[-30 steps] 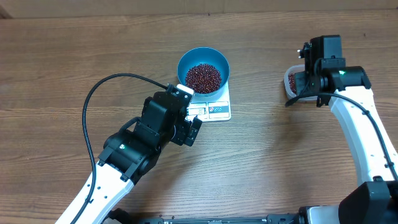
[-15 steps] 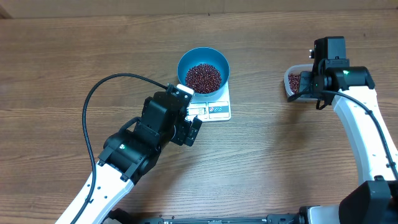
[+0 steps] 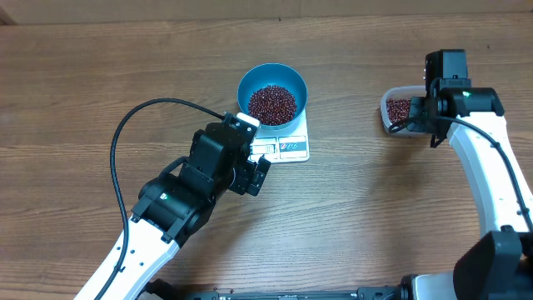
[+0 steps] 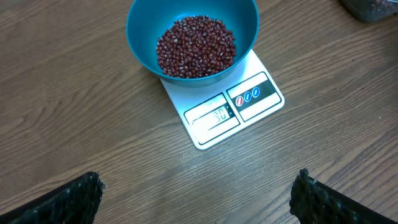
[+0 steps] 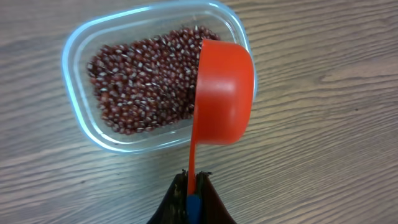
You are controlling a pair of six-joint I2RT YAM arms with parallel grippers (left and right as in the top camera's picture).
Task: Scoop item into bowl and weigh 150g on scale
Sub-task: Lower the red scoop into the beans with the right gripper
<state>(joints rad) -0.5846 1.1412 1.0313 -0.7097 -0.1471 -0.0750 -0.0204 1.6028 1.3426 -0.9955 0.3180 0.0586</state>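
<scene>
- The beans [image 4: 196, 46] lie in two places. One heap is in the blue bowl [image 4: 140, 25], which stands on the white scale [image 4: 249, 102]. The rest [image 5: 137, 81] fill the clear tub [image 5: 74, 68] far off to the right on the surface [image 3: 375, 225].
- The scale's display digits are too small to read with certainty.
- The red scoop [image 5: 224, 93] hangs over the tub's right end. Its cup faces away from the wrist camera, so I cannot tell whether it carries a load or touches the beans.
- The scoop's long axis runs straight out from the right tool [image 5: 191, 193] and crosses the tub's near wall.
- The right tool is pressed together, pinching the scoop's blue handle tip, and the arm reaches forward over the tub.
- The bowl lies well apart to the left of this tool, so any carry must sweep leftward across bare surface.
- The left tool [image 4: 196, 199] is spread wide and holds nothing. It hovers just in front of the scale, nearer the bowl, with its wrist angled down at the display.
</scene>
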